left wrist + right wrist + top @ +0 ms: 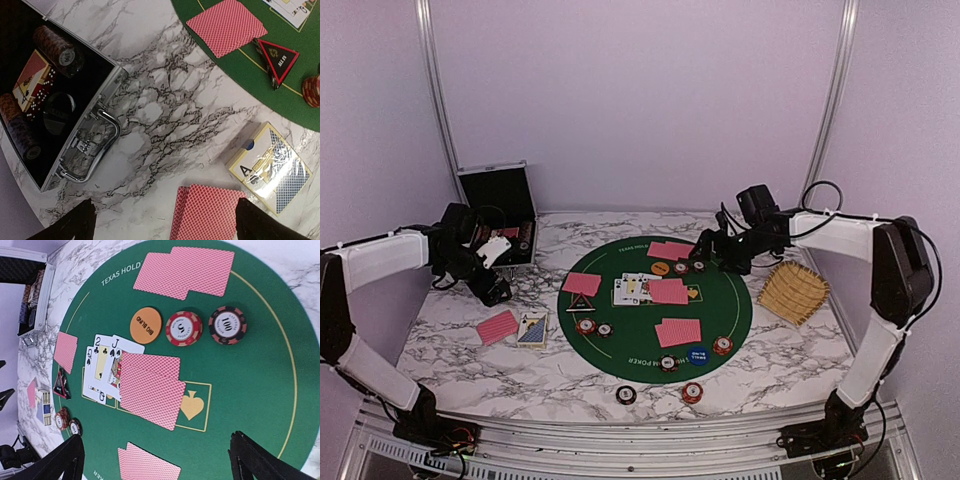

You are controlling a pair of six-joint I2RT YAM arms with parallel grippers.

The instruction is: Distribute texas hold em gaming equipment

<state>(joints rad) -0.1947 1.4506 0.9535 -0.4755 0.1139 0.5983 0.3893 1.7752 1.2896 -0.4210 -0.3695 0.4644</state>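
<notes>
A round green mat (655, 345) carries pairs of pink-red-backed cards (670, 250), face-up cards (102, 365), an orange button (146, 325), a blue button (697, 355), a black triangular marker (277, 57) and several chips (184, 328). Two chips (626, 394) lie off the mat near the front. My left gripper (162, 227) is open and empty above a fanned stack of red-backed cards (207, 212) on the marble. My right gripper (157, 462) hangs open over the mat's far right part, near the chips there, holding nothing.
An open silver-edged black case (55, 100) with chip rolls stands at the back left. A sealed card box (270, 167) lies beside the fanned stack. A wicker basket (792, 292) sits right of the mat. Metal posts rise at both back corners.
</notes>
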